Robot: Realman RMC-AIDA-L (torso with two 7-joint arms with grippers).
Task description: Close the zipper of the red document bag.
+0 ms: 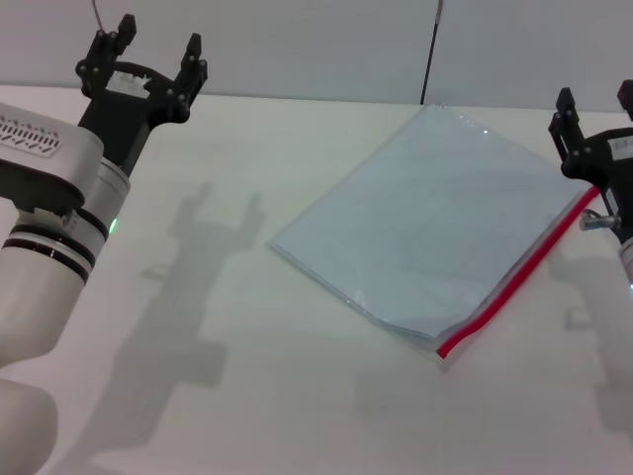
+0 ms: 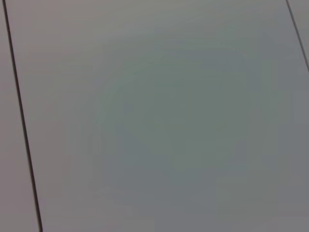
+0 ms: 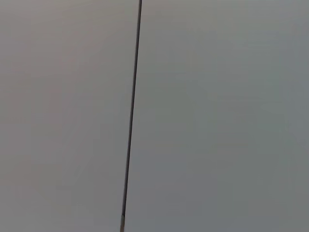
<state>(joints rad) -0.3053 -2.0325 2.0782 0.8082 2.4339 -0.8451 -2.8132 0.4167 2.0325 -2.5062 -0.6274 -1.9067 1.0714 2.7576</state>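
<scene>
- One red document bag [image 1: 430, 223] lies flat on the white table [image 1: 247, 396], turned diagonally, a little toward 3 o'clock of the head view's middle.
- Its nearest corner points toward 5 o'clock, and the zipper [image 1: 522, 277] starts there, slightly wavy at that near end.
- From that corner the zipper runs along the bag's edge up toward 2 o'clock, ending close beside the right gripper [image 1: 597, 107].
- Right gripper: at 2 o'clock, partly cut off by the head view's edge, raised above the table by the bag's far zipper end; two dark fingers stand apart with nothing between them.
- Left gripper [image 1: 158, 45]: farther off, at 10 o'clock, well apart from the bag, held up with its fingers spread wide and empty.
- Both wrist views show only a plain grey wall [image 2: 159, 121] with thin dark seams.
</scene>
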